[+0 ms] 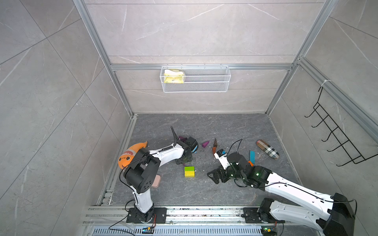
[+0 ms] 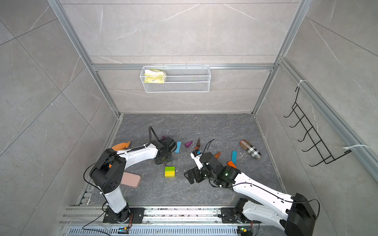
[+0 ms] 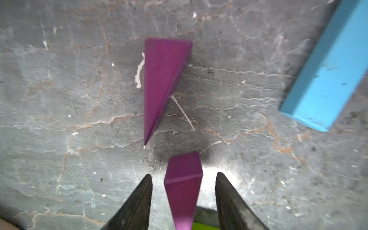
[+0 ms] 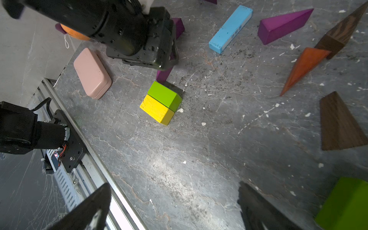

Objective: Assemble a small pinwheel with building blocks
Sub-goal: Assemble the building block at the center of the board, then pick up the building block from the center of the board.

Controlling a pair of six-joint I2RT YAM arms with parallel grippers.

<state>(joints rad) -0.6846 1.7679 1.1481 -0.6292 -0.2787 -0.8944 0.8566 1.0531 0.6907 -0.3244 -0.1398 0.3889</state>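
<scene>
The build looks to be in its early steps. A green brick [image 4: 163, 95] and a yellow brick [image 4: 156, 109] lie pressed side by side near the middle of the bench [image 4: 179, 159], and I take them for the hub. The left pincer [image 3: 183, 175] stands over a purple wedge [image 3: 183, 189] whose thin end reaches the green brick on the side away from the arm bases. The wrist view shows a gap between the wedge and each finger, so the jaws are parted and grip nothing. The wedge seems set down as a first vane, though I cannot tell whether it sits flush. The right pincer [image 4: 174, 184] hovers wide open and empty on the hub's other side, with another green brick [image 4: 344, 205] close by it. The rest lies loose, apart from the hub: a second purple wedge [image 3: 161, 79], a third purple wedge [image 4: 282, 25], an orange wedge [image 4: 304, 67], a brown wedge [image 4: 338, 33], another brown wedge [image 4: 338, 123], a blue bar [image 4: 231, 29] and a further blue bar [image 1: 252, 156]. Most of the vanes, I judge, are not yet placed.
</scene>
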